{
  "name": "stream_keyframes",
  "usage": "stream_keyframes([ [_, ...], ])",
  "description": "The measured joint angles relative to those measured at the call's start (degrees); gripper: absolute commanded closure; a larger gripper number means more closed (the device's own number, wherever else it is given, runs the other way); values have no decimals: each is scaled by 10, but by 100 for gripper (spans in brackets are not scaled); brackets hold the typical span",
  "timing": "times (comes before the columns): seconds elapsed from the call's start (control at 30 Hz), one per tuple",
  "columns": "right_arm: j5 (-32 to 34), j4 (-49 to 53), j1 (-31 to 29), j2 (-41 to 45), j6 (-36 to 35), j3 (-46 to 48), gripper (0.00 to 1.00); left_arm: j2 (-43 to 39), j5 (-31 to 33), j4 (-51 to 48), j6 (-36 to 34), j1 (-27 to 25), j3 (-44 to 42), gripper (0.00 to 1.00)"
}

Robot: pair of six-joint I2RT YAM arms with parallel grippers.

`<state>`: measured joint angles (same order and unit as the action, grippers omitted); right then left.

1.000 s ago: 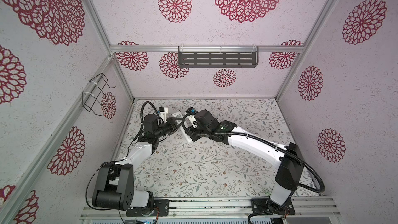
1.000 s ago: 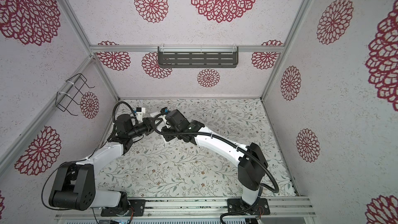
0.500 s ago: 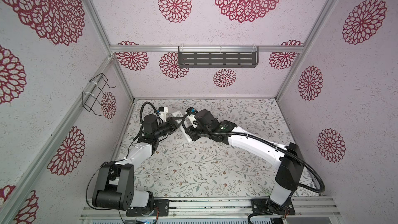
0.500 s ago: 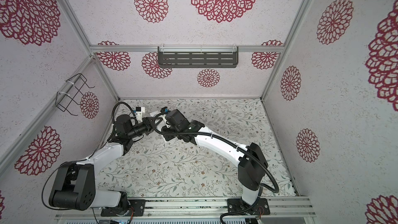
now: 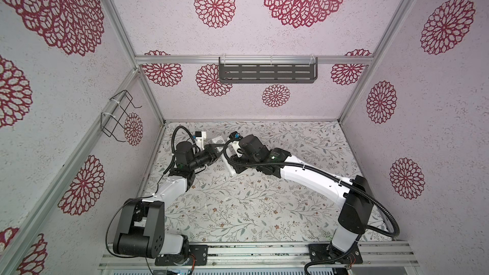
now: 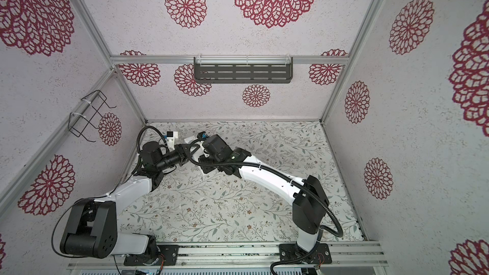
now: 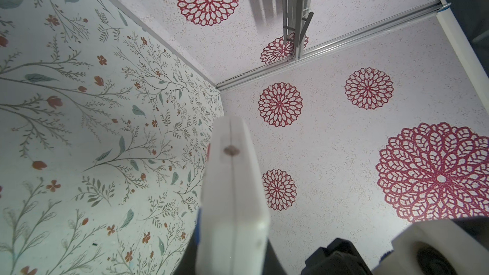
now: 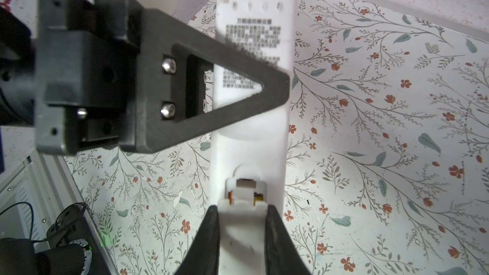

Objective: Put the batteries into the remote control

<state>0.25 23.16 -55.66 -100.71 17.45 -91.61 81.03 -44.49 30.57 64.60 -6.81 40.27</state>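
The remote [image 8: 251,138] hangs above the surface [image 8: 370,154] over its back half, a little left of centre, with its back face toward the right wrist camera. The left hand [image 8: 275,85] is clamped across its middle, pinching it. The right hand [image 8: 242,207] pinches the cover [image 8: 243,234] at the compartment end. Orange glints of the batteries [image 8: 258,195] show under the cover's leading edge, so they seem to be seated already.

The step in hand looks like sliding the cover home. To do it well:
- Use a firm left grip as the anvil.
- Lay the cover flat on the remote's back, square to its length.
- Push straight along the bar toward the notch, since any tilt could jam the tab or lift a battery.
- Let go only once the cover sits flush.
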Motion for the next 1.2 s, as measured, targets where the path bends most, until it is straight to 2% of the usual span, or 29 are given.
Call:
stream_keyframes([
  [0.3, 2, 1, -1, 0, 0, 0, 51, 0, -1, 14, 16, 1, -2, 100],
  [0.5, 10, 5, -2, 0, 1, 0, 42, 0, -4, 30, 22, 0, -2, 100],
  [0.93, 19, -16, -3, 28, 3, 5, 36, 0, -11, 41, 30, 0, -9, 100],
  [1.2, 31, -14, 3, 31, 18, 5, 42, -4, -11, 42, 29, 0, -14, 100],
])
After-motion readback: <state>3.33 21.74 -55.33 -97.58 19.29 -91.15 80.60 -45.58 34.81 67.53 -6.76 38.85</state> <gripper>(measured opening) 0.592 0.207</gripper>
